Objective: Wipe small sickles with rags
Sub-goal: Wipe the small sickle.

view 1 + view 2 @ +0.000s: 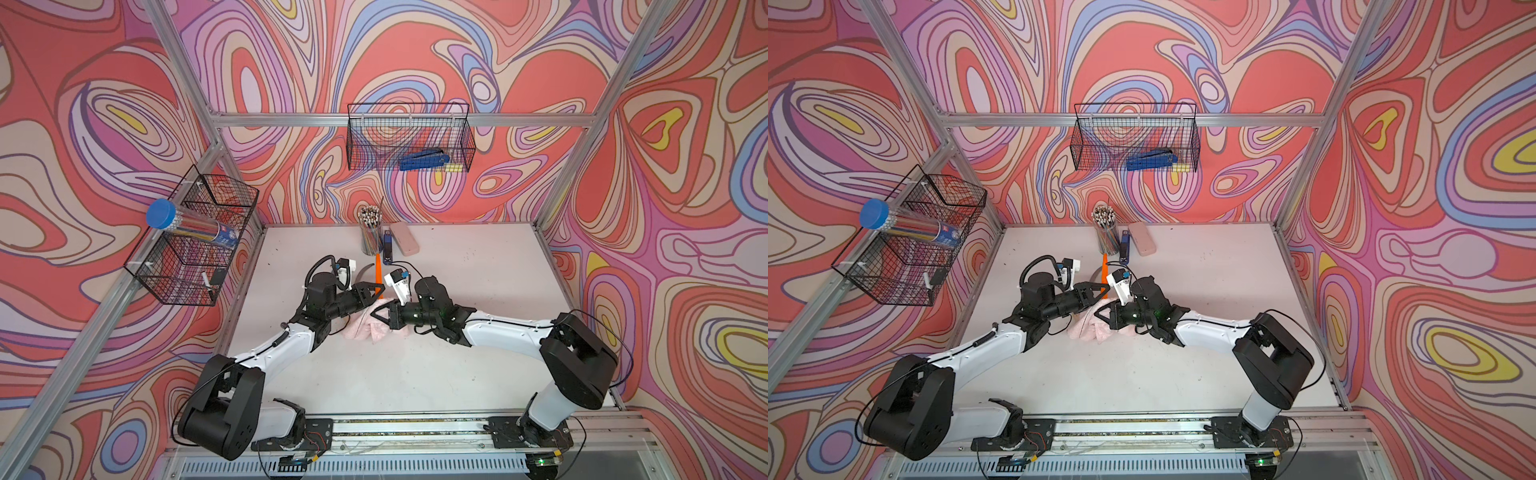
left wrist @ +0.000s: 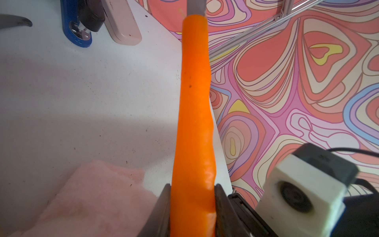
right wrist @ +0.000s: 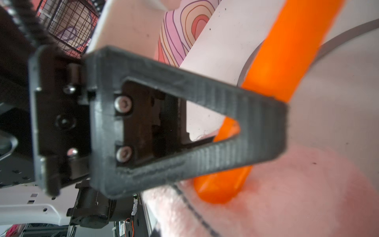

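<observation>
A small sickle with an orange handle (image 1: 378,272) (image 1: 1104,270) and a curved grey blade (image 1: 365,272) is held over the middle of the table. My left gripper (image 1: 376,293) (image 2: 192,205) is shut on the lower end of the handle (image 2: 194,102), with a dark finger (image 2: 164,207) on each side. The pale-pink rag (image 1: 361,330) (image 1: 1084,330) (image 2: 92,201) lies bunched just below both grippers. My right gripper (image 1: 376,313) (image 1: 1100,316) faces the left one and is shut on the rag. In the right wrist view the rag (image 3: 307,195) hides its jaws, right under the handle's end (image 3: 221,190).
A cup of pencils (image 1: 371,232), a blue stapler (image 1: 387,247) and a smooth pink case (image 1: 404,237) stand at the table's back edge, just behind the sickle. A wire basket (image 1: 469,137) hangs on the back wall. Another wire basket (image 1: 249,199) hangs on the left frame.
</observation>
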Action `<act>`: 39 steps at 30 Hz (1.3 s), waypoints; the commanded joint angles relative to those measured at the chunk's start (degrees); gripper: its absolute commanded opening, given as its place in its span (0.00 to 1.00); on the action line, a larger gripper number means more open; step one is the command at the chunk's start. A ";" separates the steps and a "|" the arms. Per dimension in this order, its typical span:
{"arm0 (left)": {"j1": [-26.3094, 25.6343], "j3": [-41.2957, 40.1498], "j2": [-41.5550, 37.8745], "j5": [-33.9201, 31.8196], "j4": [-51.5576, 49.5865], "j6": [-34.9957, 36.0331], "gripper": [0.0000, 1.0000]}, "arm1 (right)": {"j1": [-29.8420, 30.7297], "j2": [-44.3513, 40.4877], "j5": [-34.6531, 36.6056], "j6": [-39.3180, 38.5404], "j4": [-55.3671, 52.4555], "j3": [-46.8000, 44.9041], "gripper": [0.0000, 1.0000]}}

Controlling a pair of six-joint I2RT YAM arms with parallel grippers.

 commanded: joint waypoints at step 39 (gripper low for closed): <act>-14.40 5.38 12.80 5.83 8.71 -3.68 0.00 | -20.80 -14.90 7.63 -3.38 -9.02 -1.88 0.00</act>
